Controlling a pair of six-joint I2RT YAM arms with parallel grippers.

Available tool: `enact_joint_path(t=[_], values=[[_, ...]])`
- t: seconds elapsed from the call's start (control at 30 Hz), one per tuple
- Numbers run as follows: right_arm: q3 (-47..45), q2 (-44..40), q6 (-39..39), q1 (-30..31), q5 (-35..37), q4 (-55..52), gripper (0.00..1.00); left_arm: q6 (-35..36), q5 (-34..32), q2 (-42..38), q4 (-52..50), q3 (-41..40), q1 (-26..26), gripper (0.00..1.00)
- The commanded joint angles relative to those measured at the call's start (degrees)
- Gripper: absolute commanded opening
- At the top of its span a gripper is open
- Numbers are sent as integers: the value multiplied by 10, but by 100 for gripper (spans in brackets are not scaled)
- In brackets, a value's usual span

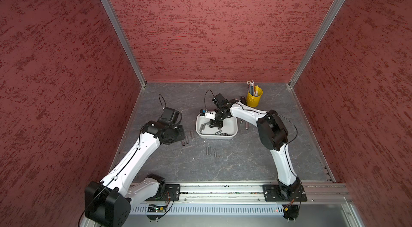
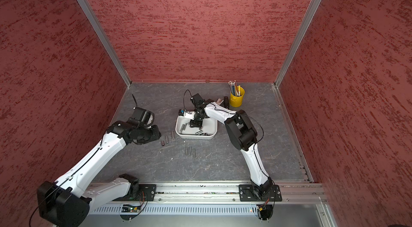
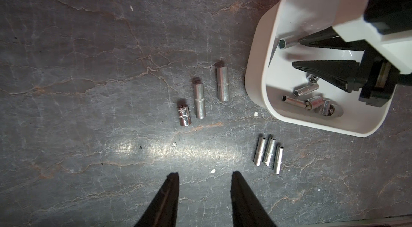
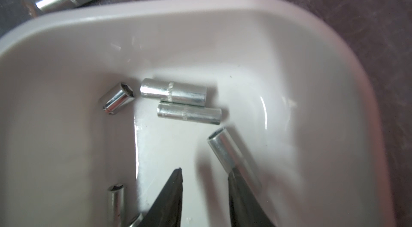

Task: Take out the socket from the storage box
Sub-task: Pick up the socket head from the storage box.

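White plastic is walling in the action: the storage box [image 1: 214, 137] is sitting mid-table, and the right gripper [image 4: 204, 172] is reaching down into it, jaws standing partly apart with nothing between them. 1 long socket [image 4: 225, 148] is lying tilted against the outer face of 1 finger [image 4: 243, 205], touching it rather than being clamped; whether it is resting flat on the floor I cannot tell. To do this pick well, I reckon the gripper is needing to shift sideways until the socket is lying crosswise between both fingers, then close on the barrel's middle, since polished steel is likely to squirt out of a pinch near an end. 2 more sockets [image 4: 176, 92] are lying side by side just beyond the fingertips. The left gripper [image 3: 205, 177] is hovering over the bare table [image 3: 89, 81], open and empty, near 3 sockets [image 3: 267, 154] and another 3 [image 3: 199, 100] lying outside the box.
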Motion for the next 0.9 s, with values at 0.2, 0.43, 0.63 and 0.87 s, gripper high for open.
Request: enact_joint_path(t=[0.2,0.43,0.63,0.87], values=[[13,12,-6,-2,8,10,37,6,-3,-2,8,-7,4,41],[9,-21,-18,-2,-18,28,37,5,-3,1,9,-8,4,41],[37,5,-29,-2,10,21,37,6,-2,1,9,-8,5,41],[56,42,-23,-2,18,9,37,6,-2,1,9,-8,5,41]])
